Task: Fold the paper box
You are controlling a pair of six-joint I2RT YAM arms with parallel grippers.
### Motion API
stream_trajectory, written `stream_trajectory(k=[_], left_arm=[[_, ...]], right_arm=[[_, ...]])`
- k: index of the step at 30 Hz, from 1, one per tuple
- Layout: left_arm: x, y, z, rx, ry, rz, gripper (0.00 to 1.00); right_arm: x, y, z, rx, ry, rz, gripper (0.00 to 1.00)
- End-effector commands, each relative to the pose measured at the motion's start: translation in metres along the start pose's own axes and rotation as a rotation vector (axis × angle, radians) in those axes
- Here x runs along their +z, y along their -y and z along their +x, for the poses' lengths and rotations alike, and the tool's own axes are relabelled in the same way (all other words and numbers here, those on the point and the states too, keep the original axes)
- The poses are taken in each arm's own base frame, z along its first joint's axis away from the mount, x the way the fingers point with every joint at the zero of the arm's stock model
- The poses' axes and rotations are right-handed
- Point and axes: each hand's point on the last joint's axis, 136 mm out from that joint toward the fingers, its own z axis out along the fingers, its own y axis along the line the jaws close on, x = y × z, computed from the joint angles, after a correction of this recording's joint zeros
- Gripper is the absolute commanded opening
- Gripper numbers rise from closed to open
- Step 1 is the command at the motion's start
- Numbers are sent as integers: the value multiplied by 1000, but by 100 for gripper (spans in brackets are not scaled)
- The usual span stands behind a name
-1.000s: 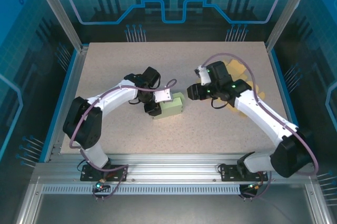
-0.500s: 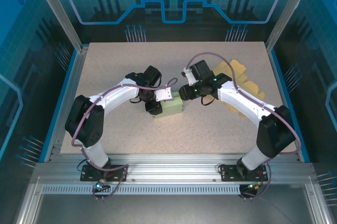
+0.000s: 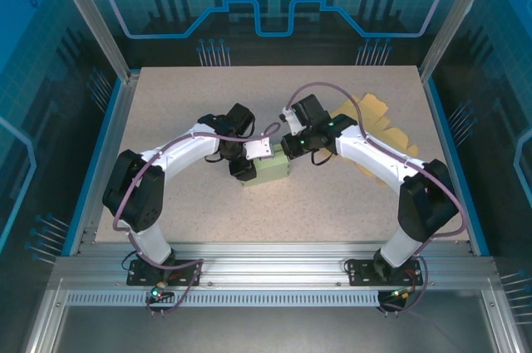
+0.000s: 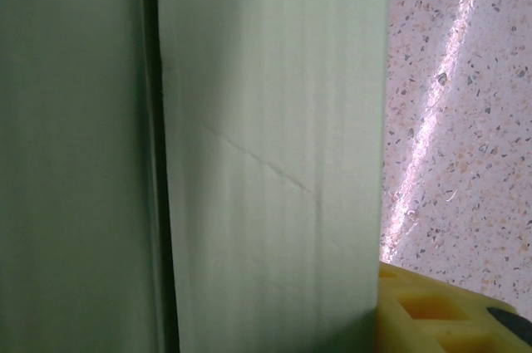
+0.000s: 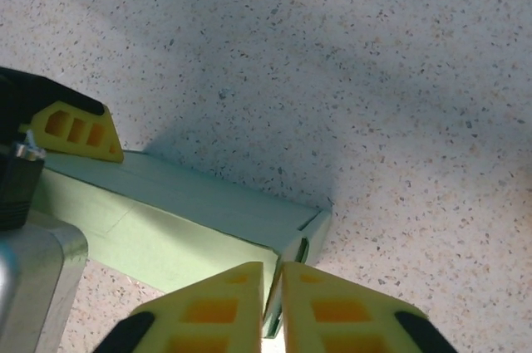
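Two yellow-fingered tools: left tool (image 3: 242, 169) clamps the smooth pale-green paper box (image 5: 191, 212), right tool (image 5: 273, 277) closed above its end flap (image 5: 304, 241).

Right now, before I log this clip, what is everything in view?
green paper box: one, pale green, table centre, between the two grippers
flat paper sheets: count unclear, yellow, overlapping, far right of the table
table: one, speckled beige, under everything
left gripper: one, yellow-tipped, shut on the box's left end
right gripper: one, yellow-tipped, nearly closed just above the box's right end
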Motion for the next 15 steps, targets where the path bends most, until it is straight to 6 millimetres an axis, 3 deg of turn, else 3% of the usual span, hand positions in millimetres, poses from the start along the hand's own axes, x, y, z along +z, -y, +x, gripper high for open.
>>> stream_trajectory(k=[1, 4, 7, 15], left_arm=[[0, -4, -7, -21, 25, 1, 49], [1, -4, -7, -23, 22, -2, 50], [1, -4, -5, -16, 20, -6, 50], [1, -6, -4, -9, 17, -17, 50]], right_arm=[[4, -10, -1, -8, -16, -11, 9], [6, -7, 1, -8, -27, 25, 9], [7, -1, 2, -10, -31, 73, 17], [9, -3, -1, -29, -15, 82, 12]])
